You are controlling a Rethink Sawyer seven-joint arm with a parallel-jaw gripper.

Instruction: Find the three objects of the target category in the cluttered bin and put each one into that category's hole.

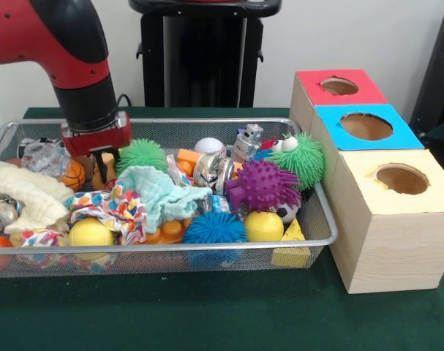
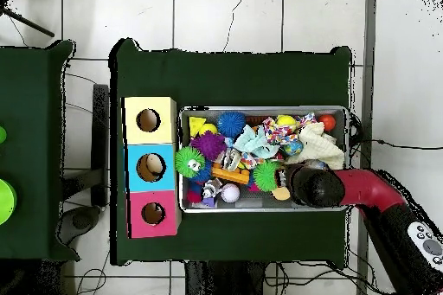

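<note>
While tool (image 1: 102, 162) dips into bin (image 1: 207, 248), red-surround hole (image 1: 339, 86) sits well apart (opposite end)

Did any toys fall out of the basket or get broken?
No. Nothing has spilled. All the toys sit in a jumble inside the wire basket, and none lie on the green table. The three boxes with the red hole, blue hole and yellow hole stand in a neat row. Nothing looks broken.
</note>
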